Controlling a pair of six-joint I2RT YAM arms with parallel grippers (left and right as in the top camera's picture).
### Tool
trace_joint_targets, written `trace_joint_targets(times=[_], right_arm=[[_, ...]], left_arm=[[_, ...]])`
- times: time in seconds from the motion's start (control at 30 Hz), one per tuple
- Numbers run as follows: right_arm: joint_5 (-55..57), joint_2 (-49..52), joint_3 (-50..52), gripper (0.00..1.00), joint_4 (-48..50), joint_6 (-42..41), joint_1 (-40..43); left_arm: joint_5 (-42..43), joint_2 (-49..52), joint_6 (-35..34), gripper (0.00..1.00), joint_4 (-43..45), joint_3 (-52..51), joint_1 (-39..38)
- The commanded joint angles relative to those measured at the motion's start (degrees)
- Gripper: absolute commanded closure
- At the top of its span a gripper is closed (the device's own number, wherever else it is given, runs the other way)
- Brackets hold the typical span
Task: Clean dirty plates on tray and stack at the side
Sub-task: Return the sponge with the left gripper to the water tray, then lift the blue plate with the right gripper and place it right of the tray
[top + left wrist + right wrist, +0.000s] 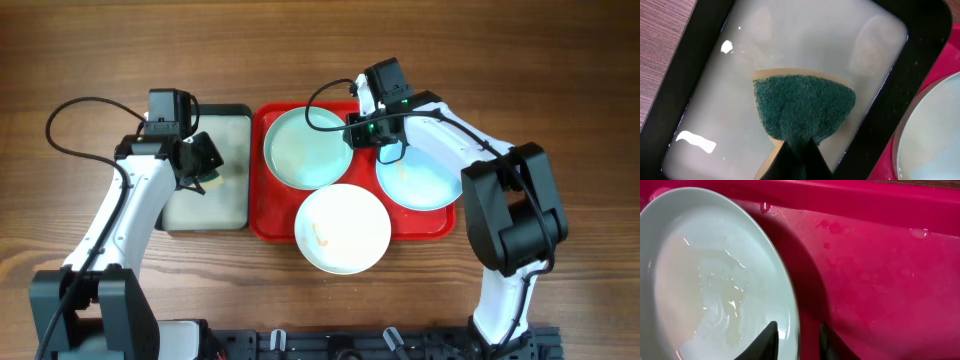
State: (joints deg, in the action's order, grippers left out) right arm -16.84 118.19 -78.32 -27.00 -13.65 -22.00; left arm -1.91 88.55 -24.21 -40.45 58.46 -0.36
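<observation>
The left fingers (799,152) are clamped on the teal sponge (802,107) above the grey tray (920,75). The right fingers (378,140) stand apart astride the rim of a wet pale blue plate (715,270) on the red tray (875,280), apparently not pinching it yet. The step in hand looks like securing that plate. Next, the right fingers should close on the rim and the plate should come across to the sponge.
</observation>
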Motion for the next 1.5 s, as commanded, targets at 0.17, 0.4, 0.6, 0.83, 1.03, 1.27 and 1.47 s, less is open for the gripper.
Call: trace_joint_targets(times=[0.17, 0.4, 0.6, 0.83, 1.03, 1.27, 1.47], right_arm=[[0.52, 3.02, 0.04, 0.71, 0.57, -1.53, -0.35], [0.5, 3.13, 0.02, 0.76, 0.83, -1.53, -0.35], [0.5, 3.13, 0.02, 0.8, 0.9, -1.55, -0.35], [0.52, 2.86, -0.48, 0.96, 1.88, -2.91, -0.33], [3.89, -2.01, -9.25, 0.96, -4.15, -2.82, -0.46], [9.51, -6.43, -10.62, 0.96, 2.54, -3.08, -4.96], [31.01, -6.01, -10.6, 0.96, 13.29, 3.28, -16.5]], left_arm=[[-1.01, -0.37, 1.11, 0.96, 0.42, -0.5, 0.22], [-2.54, -0.37, 1.55, 0.96, 0.59, -0.5, 0.22], [-2.69, -0.37, 2.08, 0.96, 1.9, -0.5, 0.22], [-5.29, -0.37, 4.55, 0.96, 2.19, -0.5, 0.22], [-5.27, -0.37, 4.57, 0.96, 2.34, -0.5, 0.22], [-5.27, -0.37, 4.55, 0.96, 2.08, -0.52, 0.22], [-5.27, -0.37, 4.5, 0.96, -0.37, -0.52, 0.22]])
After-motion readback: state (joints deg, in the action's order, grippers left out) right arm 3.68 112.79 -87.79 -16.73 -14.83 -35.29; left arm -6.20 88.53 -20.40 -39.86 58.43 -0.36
